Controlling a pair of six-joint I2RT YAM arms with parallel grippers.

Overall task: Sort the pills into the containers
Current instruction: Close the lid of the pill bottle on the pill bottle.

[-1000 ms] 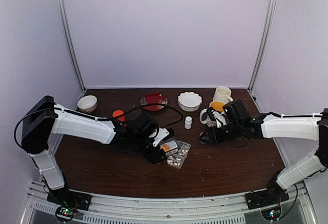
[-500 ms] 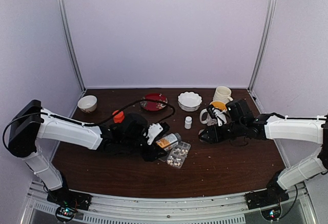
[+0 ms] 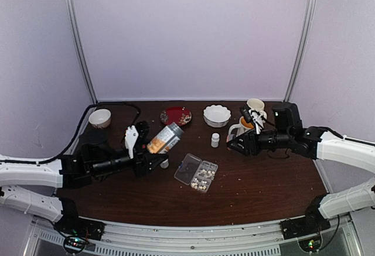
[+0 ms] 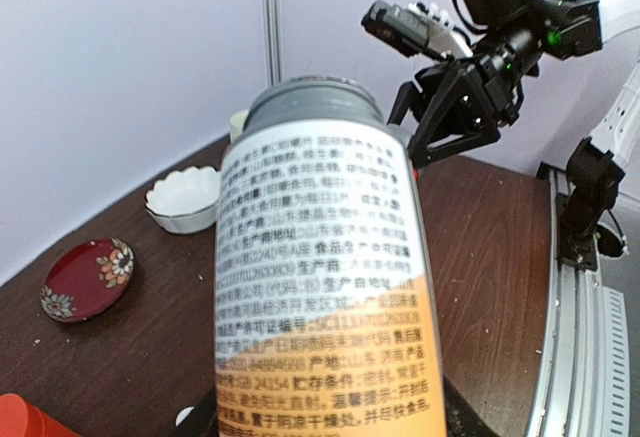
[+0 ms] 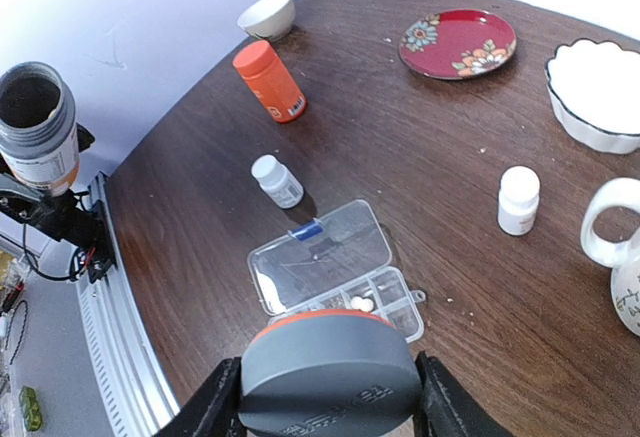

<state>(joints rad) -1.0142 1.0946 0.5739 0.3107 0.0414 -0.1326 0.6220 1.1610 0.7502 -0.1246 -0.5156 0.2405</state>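
The clear pill box [image 3: 196, 172] lies open mid-table, its lid flat to the left. Whitish pills [image 3: 203, 177] sit in its cells; in the right wrist view the box [image 5: 320, 257] shows a couple of pills [image 5: 362, 304] in one cell. My left gripper [image 3: 142, 163] is shut on an uncapped bottle [image 3: 165, 138] with a white and orange label, held tilted above the table left of the box; it fills the left wrist view [image 4: 320, 277]. My right gripper [image 3: 235, 145] is shut on a grey cap [image 5: 330, 377] with an orange rim, right of the box.
A small white bottle [image 3: 215, 140] stands behind the box, another [image 5: 277, 180] to its left. An orange bottle [image 5: 270, 80], a red plate [image 3: 176, 115], a scalloped white bowl [image 3: 217, 115], a small bowl [image 3: 99, 118] and two mugs [image 3: 254, 106] stand at the back.
My left arm has drawn back to the left and lifted the bottle away from over the pill box, mouth now pointing up. My right gripper has risen slightly with the cap.
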